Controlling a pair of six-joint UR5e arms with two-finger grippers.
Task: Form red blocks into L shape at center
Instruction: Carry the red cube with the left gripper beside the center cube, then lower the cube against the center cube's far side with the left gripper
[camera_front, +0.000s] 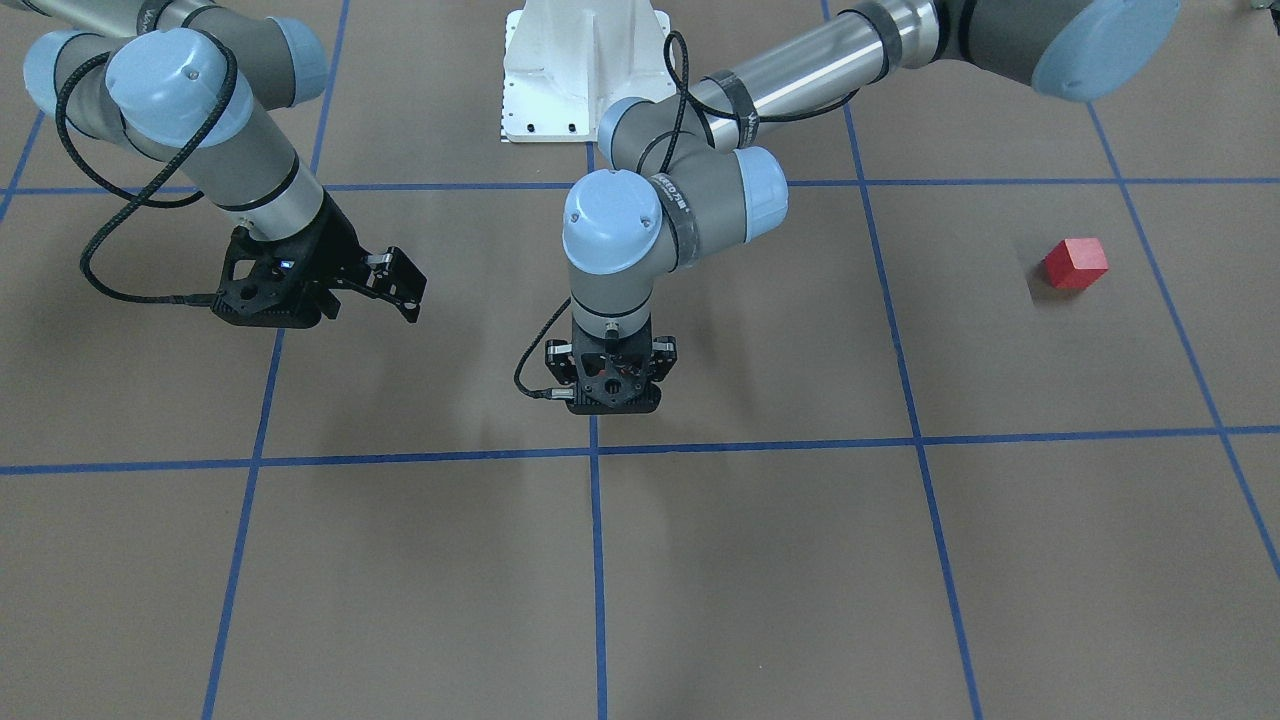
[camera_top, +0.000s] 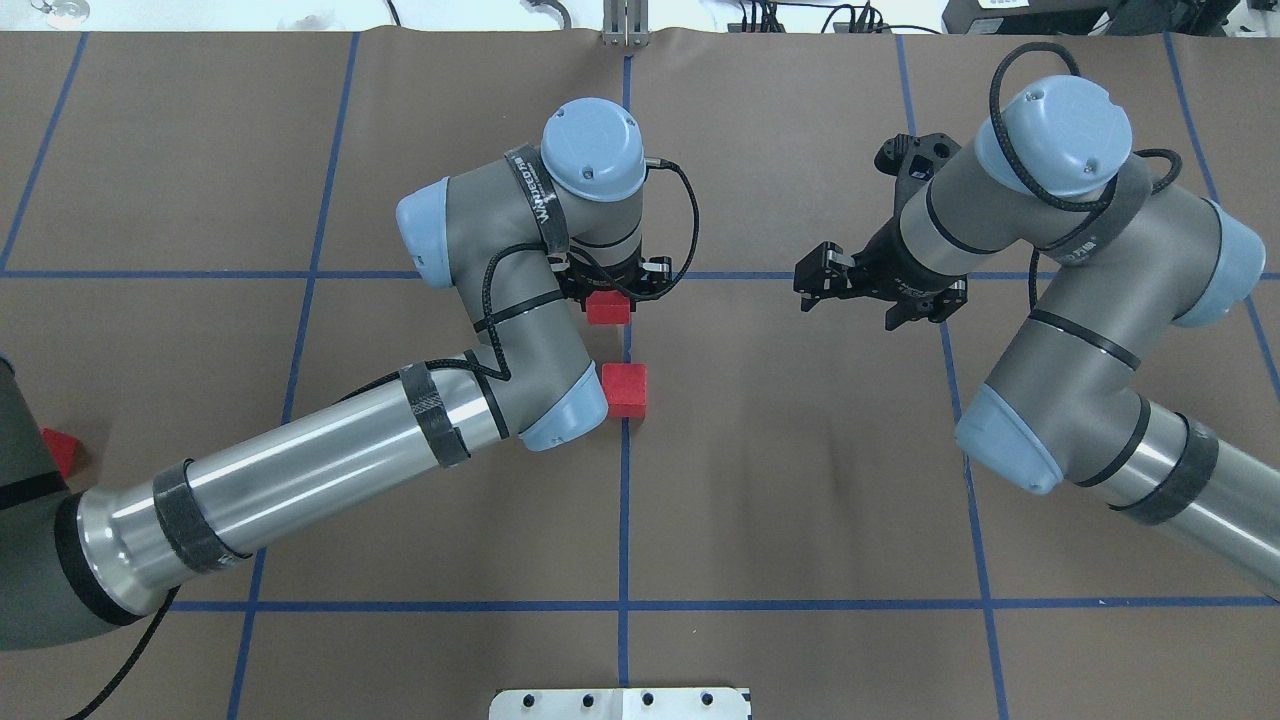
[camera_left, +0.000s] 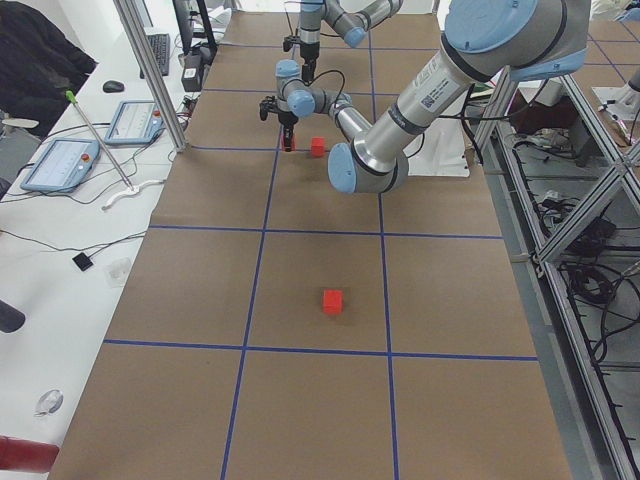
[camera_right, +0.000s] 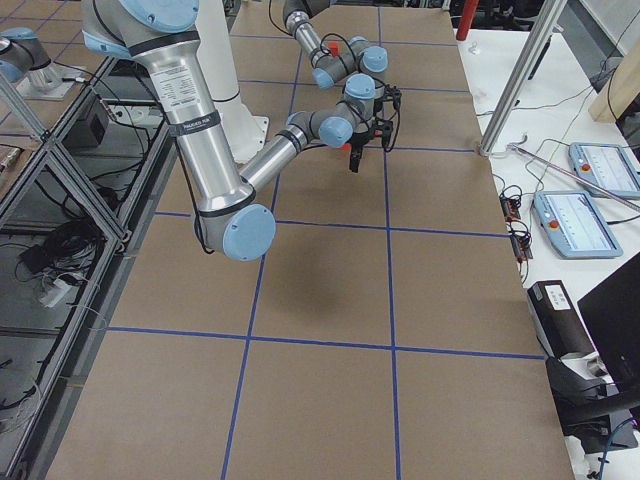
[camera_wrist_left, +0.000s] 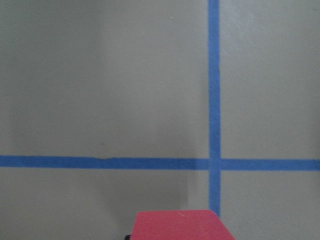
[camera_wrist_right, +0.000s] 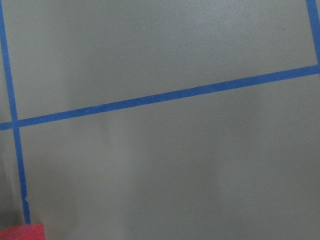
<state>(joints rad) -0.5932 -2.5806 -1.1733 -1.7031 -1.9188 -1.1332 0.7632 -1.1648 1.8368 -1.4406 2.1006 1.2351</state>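
**LEFT GRIPPER LOADED: SECOND BLOCK AT THE CENTER**

**Overhead exterior.** My left gripper (camera_top: 610, 290) is drawn narrow on the held red block (camera_top: 607, 308), over the center (camera_top: 625, 470) and just left of the middle tape line. The placed red block (camera_top: 625, 388) sits on that line, nearer my base than the held one, with a gap showing between them. In my judgement the set-down turns on this offset: the placed block lies toward my base from my fingers. A cube has no long axis, so only squareness of faces matters. My right gripper (camera_top: 825, 275) hangs well apart on the right. No block shows in it, and its fingers stand wide.

**Exterior front-facing.** My left wrist hides both central blocks. The stray red block (camera_front: 1075, 263) lies well apart on my left side, so my left arm is the nearer arm for it.

**Exterior left.** The stray block lies alone in a near cell. Red shows at my left fingertips, far along the table.

**Left wrist-mounted.** The held block's top fills the lower middle, its corner just beside the vertical tape. No fingers show.
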